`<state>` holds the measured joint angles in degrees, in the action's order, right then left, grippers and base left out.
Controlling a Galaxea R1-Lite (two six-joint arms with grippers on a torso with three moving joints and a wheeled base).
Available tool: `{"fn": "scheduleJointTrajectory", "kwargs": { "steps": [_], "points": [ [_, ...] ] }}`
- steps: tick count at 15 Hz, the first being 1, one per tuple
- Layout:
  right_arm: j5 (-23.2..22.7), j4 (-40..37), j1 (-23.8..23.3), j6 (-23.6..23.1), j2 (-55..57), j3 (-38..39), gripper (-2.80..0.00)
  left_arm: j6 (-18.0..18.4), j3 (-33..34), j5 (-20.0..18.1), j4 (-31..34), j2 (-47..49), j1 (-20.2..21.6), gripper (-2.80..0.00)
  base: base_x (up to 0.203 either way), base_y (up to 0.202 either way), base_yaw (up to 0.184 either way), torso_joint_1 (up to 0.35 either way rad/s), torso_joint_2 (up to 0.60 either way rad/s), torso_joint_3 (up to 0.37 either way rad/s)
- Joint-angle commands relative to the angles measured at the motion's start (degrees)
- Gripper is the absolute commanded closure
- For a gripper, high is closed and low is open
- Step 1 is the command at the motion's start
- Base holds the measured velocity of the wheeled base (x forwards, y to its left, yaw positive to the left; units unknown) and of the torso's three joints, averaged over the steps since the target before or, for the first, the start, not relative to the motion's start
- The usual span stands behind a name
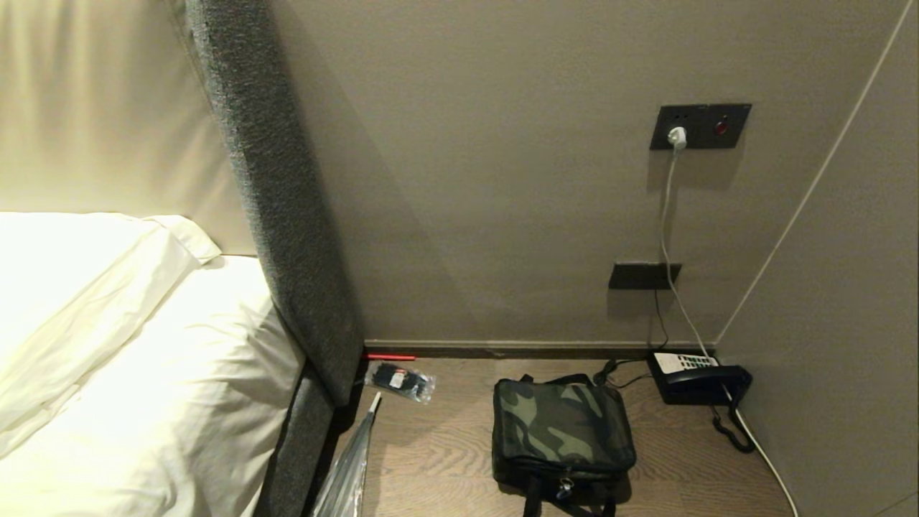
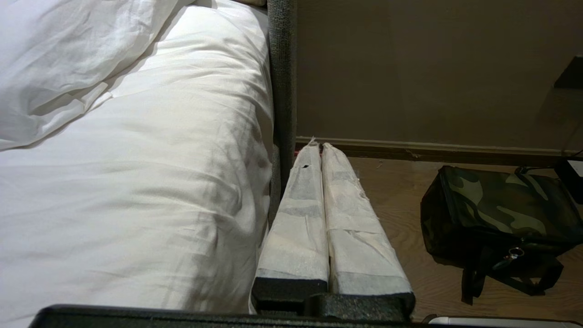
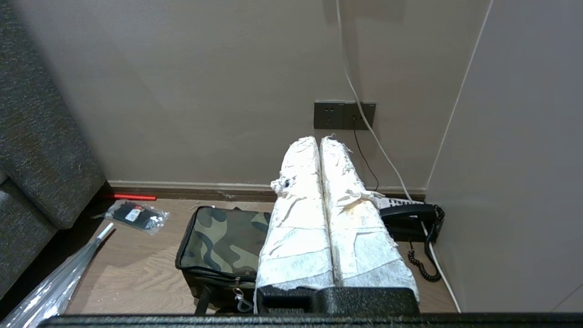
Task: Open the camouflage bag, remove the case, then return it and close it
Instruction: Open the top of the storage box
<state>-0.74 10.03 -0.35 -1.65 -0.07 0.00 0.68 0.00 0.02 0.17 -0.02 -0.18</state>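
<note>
I have the camouflage bag (image 1: 561,432) sitting on the wood floor (image 1: 445,445) in the corner, lid zipped shut and facing up, its straps trailing toward me at the near edge. A black desk telephone (image 1: 698,377) lies just beyond its far right corner against the wall, and a small plastic packet (image 1: 400,380) lies to its far left near the bed frame (image 1: 287,237). The case is not visible; I take it to be inside the bag.

Neither arm shows in the head view. From the wrist views, my left gripper (image 2: 319,145) has its padded fingers pressed together and holds nothing, hanging beside the bed with the bag off to its right. My right gripper (image 3: 319,139) is likewise closed and empty, raised above the bag's right half, not touching it.

I judge the bag soft and floppy: the fabric will buckle and slide on the smooth floor if I tug the zip with one hand, so I would steady a side or a strap with the other. The place to take hold is the zip pull (image 3: 237,295) at the near edge, with its small ring and pale loop; it is a thin target for these thick pads. The case should be stiff and heavier, probably a snug fit.
</note>
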Motion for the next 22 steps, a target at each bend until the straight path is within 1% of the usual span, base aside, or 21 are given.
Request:
{"fn": "scheduleJointTrajectory", "kwargs": {
  "steps": [1, 10, 12, 13, 15, 17, 22],
  "points": [
    [-0.05, 0.08, 0.0, -0.02, 0.07, 2.29, 0.0, 0.02, 0.0, -0.02, 0.01, 0.02, 0.01, 0.0, 0.0, 0.0, 0.0, 0.0, 0.0, 0.0],
    [-0.05, 0.08, 0.0, -0.02, 0.07, 2.29, 0.0, 0.4, 0.0, -0.02, 0.06, 0.02, 0.01, 0.0, 0.0, 0.0, 0.0, 0.0, 0.0, 0.0],
    [-0.05, 0.08, 0.0, -0.02, 0.07, 2.29, 0.0, -0.33, 0.09, 0.03, 0.1, 0.02, 0.01, 0.0, 0.0, 0.0, 0.0, 0.0, 0.0, 0.0],
    [-0.05, 0.08, 0.0, -0.02, 0.07, 2.29, 0.0, 0.09, 0.0, 0.06, -0.06, 0.02, 0.01, 0.0, 0.0, 0.0, 0.0, 0.0, 0.0, 0.0],
    [-0.05, 0.08, 0.0, -0.02, 0.07, 2.29, 0.0, -0.16, 0.0, -0.02, 0.01, 0.02, 0.01, 0.0, 0.0, 0.0, 0.0, 0.0, 0.0, 0.0],
    [-0.05, 0.08, 0.0, -0.02, 0.07, 2.29, 0.0, -0.8, 0.09, 0.06, 0.01, 0.02, 0.01, 0.0, 0.0, 0.0, 0.0, 0.002, 0.0, -0.087],
    [-0.05, 0.08, 0.0, -0.02, 0.07, 2.29, 0.0, -0.42, 0.0, -0.02, 0.01, 0.02, 0.01, 0.0, 0.0, 0.0, 0.0, 0.002, 0.0, -0.177]
  ]
}}
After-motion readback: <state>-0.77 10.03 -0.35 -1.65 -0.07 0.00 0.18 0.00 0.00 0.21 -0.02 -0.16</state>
